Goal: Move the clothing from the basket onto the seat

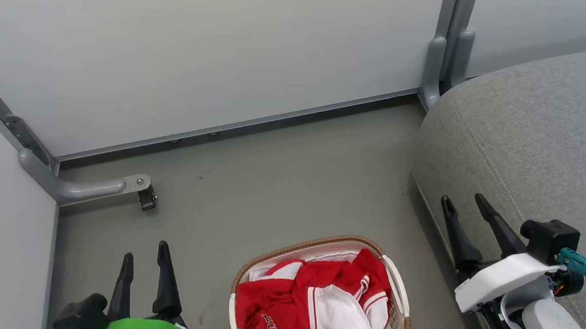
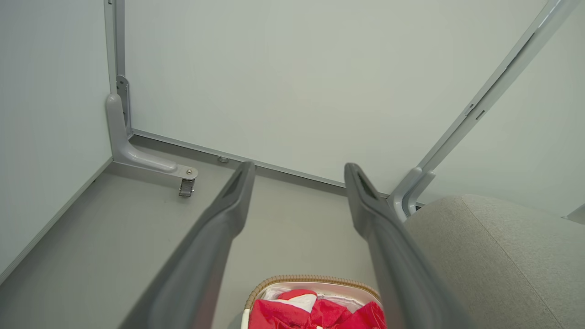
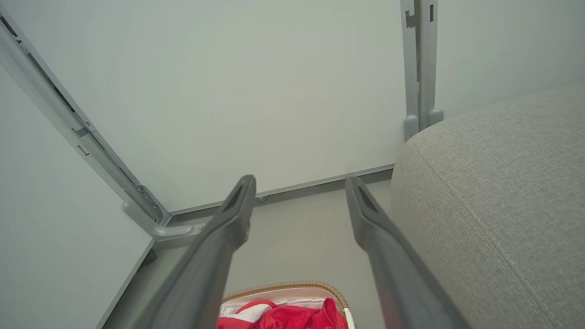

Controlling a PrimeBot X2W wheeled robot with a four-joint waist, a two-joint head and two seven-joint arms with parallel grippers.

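Both grippers are spread wide, with nothing between the fingers and no grip on anything.

Our left gripper [image 1: 145, 250] is at the lower left of the head view, over bare floor [image 1: 274, 186], fingers pointing toward the back wall panel [image 1: 213, 51]. Our right gripper [image 1: 463, 198] is at the lower right, and its fingers overlap the front edge of the seat [image 1: 528, 132] in that view. We can't tell whether they touch the fabric.

The clothing [image 1: 313, 302] is all in the basket [image 1: 298, 245]: a crumpled red heap with white stripes and trim, part of a dark number showing at its lower left. The white patch mid-heap could be garment or liner; we can't tell which.

The basket stands on the floor between the two grippers, closer to our body than either pair of fingertips. It is just beside the seat's flank, with a narrow strip of floor between them.

In the left wrist view, the basket's far rim and the top of the heap sit at the bottom edge, between the fingers [image 2: 228, 205] and well back from the tips. In the right wrist view the heap is again at the bottom edge between the fingers [image 3: 228, 219], offset toward the left one, and the seat runs along the right.

A caster bracket [image 1: 142, 188] sits in the far left corner, well apart from the basket.
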